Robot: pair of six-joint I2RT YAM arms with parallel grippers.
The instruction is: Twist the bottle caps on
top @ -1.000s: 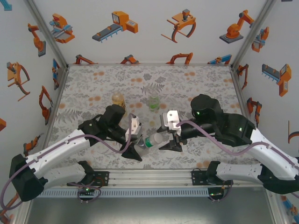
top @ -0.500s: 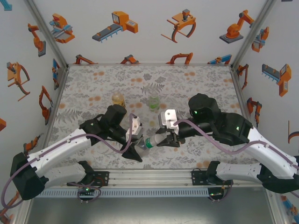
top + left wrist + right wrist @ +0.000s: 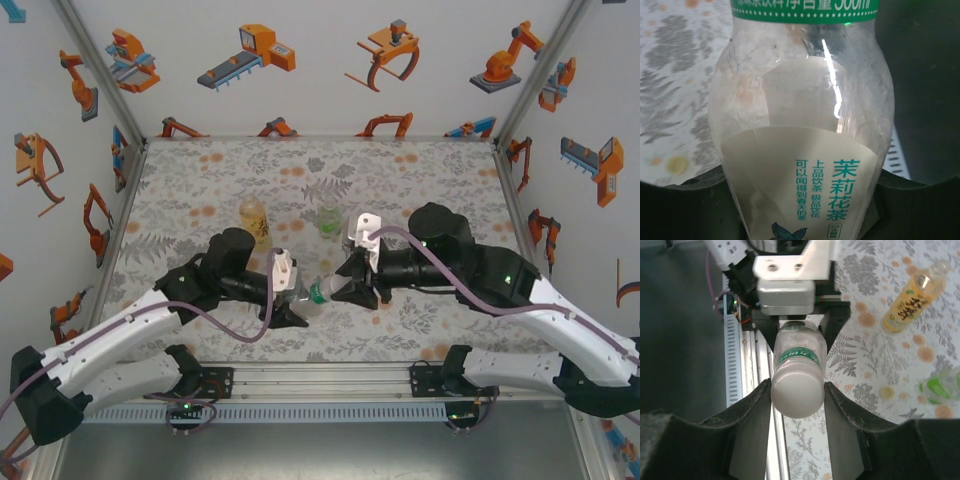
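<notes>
A clear bottle [image 3: 314, 296] with a green label lies level above the table's near middle, held between both arms. My left gripper [image 3: 297, 305] is shut round its body, and the cream label [image 3: 805, 185] sits between the dark fingers [image 3: 685, 210]. My right gripper [image 3: 797, 390] is shut on the white cap [image 3: 796, 400] at the bottle's mouth end, one finger pressed on each side. The amber-yellow bottle [image 3: 254, 215] and the squat green-tinted bottle [image 3: 329, 220] stand farther back. A small pale yellow cap [image 3: 886, 391] lies loose on the cloth near the green bottle [image 3: 940, 387].
The floral cloth [image 3: 400, 180] covers the table up to the printed walls [image 3: 300, 60]. A metal rail [image 3: 320, 385] runs along the near edge, right below the held bottle.
My right gripper moved back a little at the cap end and closed on it, its wrist rolling. The left arm shifted and turned the bottle a little.
</notes>
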